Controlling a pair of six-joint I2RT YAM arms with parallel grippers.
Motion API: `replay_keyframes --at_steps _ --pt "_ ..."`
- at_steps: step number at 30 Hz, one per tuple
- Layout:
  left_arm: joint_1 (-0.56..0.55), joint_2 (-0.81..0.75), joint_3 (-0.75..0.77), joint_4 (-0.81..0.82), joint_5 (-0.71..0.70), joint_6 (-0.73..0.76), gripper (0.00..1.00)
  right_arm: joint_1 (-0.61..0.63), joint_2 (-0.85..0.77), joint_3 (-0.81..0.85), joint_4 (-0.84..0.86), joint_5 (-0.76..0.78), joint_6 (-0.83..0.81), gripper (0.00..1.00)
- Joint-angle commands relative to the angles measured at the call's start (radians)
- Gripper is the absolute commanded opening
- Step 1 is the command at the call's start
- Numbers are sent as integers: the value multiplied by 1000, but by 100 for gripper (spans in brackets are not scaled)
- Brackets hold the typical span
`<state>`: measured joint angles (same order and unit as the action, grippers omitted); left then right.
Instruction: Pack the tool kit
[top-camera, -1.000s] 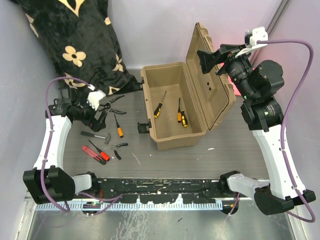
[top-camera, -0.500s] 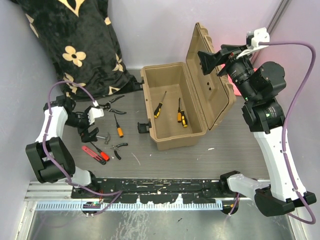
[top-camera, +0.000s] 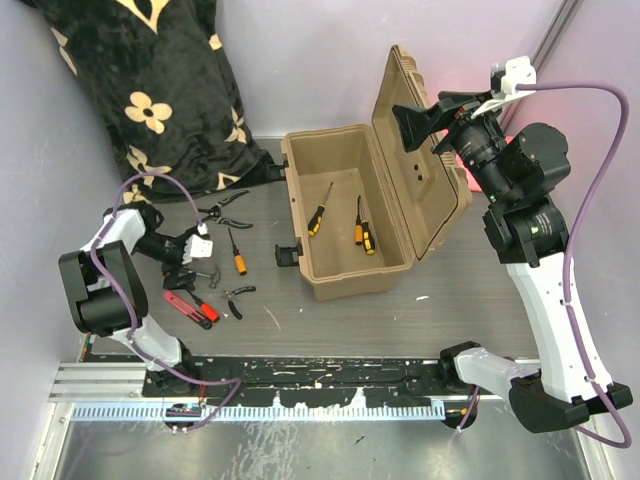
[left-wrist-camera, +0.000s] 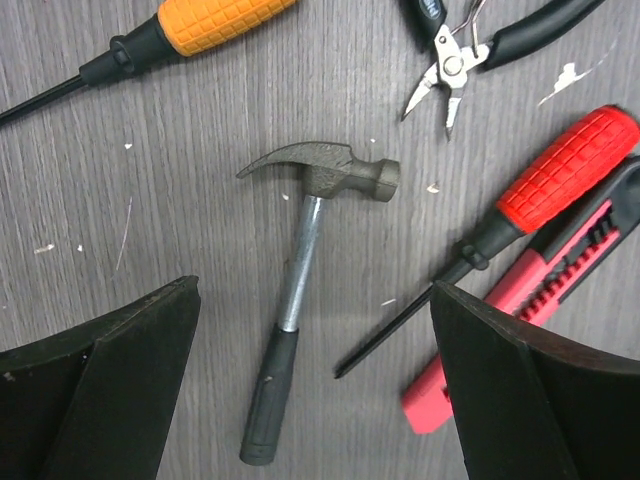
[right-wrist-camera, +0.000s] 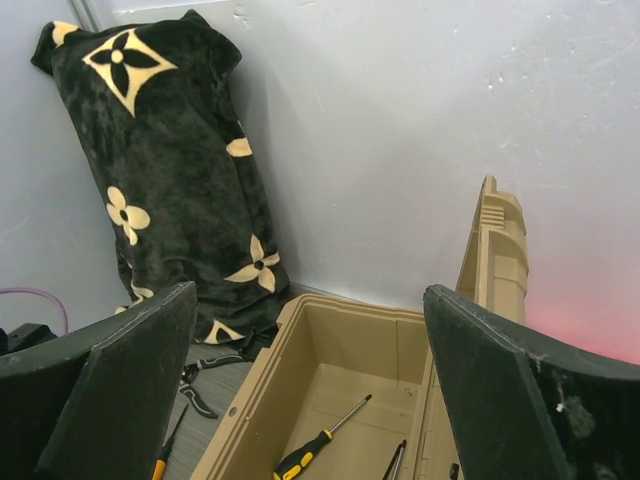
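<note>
The tan hard-plastic rectangular toolbox (top-camera: 350, 280) stands open mid-bench (top-camera: 440, 300) (screwdrivers (top-camera: 320, 210) inside). The left fingers (left-wrist-camera: 120, 390), spread apart, hang over a small steel claw hammer (left-wrist-camera: 300, 270) lying left; the right fingers (right-wrist-camera: 110, 390), also apart, hover by the raised lid (top-camera: 420, 170).

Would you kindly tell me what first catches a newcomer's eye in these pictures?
The tan hard-plastic toolbox stands open at centre, screwdrivers inside. Left of it, the open left tool hovers over a small steel hammer. A black floral blanket fills the far-left corner.
</note>
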<state>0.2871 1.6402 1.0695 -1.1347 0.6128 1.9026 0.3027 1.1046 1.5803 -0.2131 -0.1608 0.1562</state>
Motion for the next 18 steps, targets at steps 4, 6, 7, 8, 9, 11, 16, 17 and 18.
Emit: replay_keyframes --at_steps 4,6,7,8,9,11,16,17,18 --pt "-29 79 72 25 10 105 91 -1 -7 12 4 -25 8 100" --pt "-35 90 77 17 12 122 82 -2 -6 16 -4 -25 5 100" --pt "-38 94 77 12 13 131 78 -2 -5 18 -6 -25 4 100" --pt "-40 99 79 4 14 143 76 -2 -5 19 -8 -25 4 100" --pt "-40 104 78 -4 12 155 73 -2 -5 19 -10 -25 3 100" --pt "-43 117 80 -20 4 186 71 -1 -3 23 -12 -25 2 100" --pt "-47 143 93 -57 -11 235 63 -2 2 29 -20 -25 -1 100" --pt "-51 145 93 -59 -11 238 63 -2 3 29 -22 -26 -1 100" --pt "-56 149 94 -58 -13 239 63 -1 5 29 -22 -26 0 100"
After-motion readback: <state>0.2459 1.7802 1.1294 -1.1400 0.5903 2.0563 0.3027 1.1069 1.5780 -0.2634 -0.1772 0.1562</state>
